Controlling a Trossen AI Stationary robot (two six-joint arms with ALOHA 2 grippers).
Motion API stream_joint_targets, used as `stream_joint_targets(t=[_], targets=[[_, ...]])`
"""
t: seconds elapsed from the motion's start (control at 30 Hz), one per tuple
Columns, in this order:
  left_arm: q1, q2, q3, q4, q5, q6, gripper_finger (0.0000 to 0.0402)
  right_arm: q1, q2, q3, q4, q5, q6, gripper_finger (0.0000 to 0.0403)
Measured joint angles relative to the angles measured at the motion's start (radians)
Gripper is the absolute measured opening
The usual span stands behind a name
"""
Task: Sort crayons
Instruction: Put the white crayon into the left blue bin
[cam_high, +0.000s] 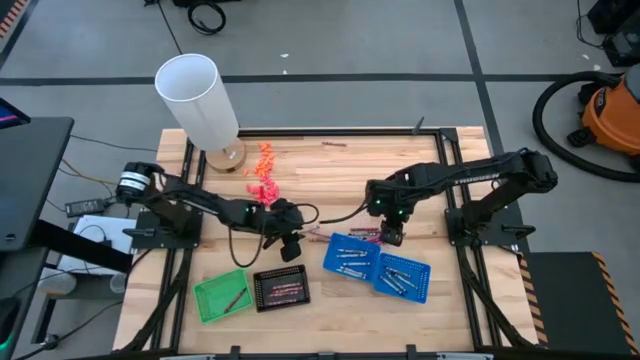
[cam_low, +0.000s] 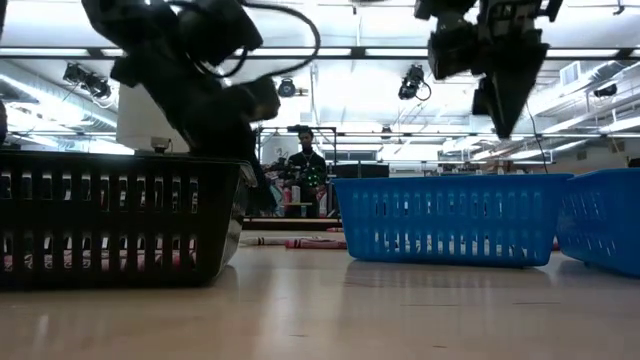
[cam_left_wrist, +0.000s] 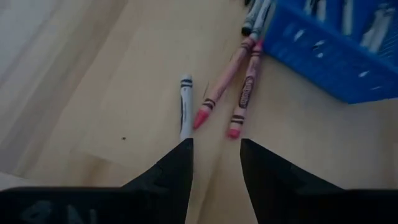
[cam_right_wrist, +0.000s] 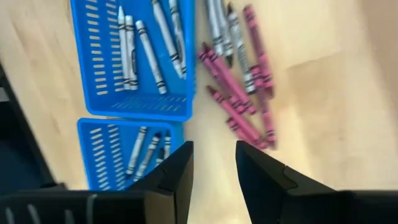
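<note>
Loose crayons (cam_high: 352, 234) lie on the wooden table between my two grippers. My left gripper (cam_high: 291, 243) is open and empty. In the left wrist view (cam_left_wrist: 216, 155) a pale grey crayon (cam_left_wrist: 185, 106) lies just beyond one fingertip, and two magenta crayons (cam_left_wrist: 244, 99) lie beside a blue basket (cam_left_wrist: 336, 50). My right gripper (cam_high: 393, 236) is open and empty, raised above the table (cam_low: 503, 110). Its wrist view (cam_right_wrist: 213, 163) looks down on several magenta crayons (cam_right_wrist: 239, 102) and grey ones (cam_right_wrist: 224, 28) flat on the wood.
Two blue baskets (cam_high: 350, 258) (cam_high: 405, 276) hold grey crayons (cam_right_wrist: 143, 50). A black basket (cam_high: 282, 289) holds reddish crayons, and a green basket (cam_high: 222, 296) stands left of it. A white cylinder (cam_high: 200, 100) and a heap of orange-pink pieces (cam_high: 264, 172) are at the far left.
</note>
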Motion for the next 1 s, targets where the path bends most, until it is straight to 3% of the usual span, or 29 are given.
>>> stream_joint_targets(t=[0.27,0.6,0.7,0.9,1.0], targets=[[0.029,0.084,0.0,0.031,-0.027,0.05,0.0142,-0.014,0.0,0.114,-0.054,0.062,-0.103,0.0128],[0.03,0.127,0.003,0.05,-0.035,0.069,0.014,-0.028,0.0,0.131,-0.062,0.062,-0.129,0.0128],[0.03,0.13,0.004,0.05,-0.035,0.075,0.0117,-0.028,0.0,0.131,-0.065,0.062,-0.129,0.0128],[0.03,0.131,0.004,0.046,-0.034,0.044,0.0022,-0.028,0.0,0.131,-0.072,0.066,-0.128,0.0128],[0.031,0.128,0.004,0.044,-0.034,0.004,0.0014,-0.028,0.0,0.131,-0.074,0.066,-0.128,0.0128]])
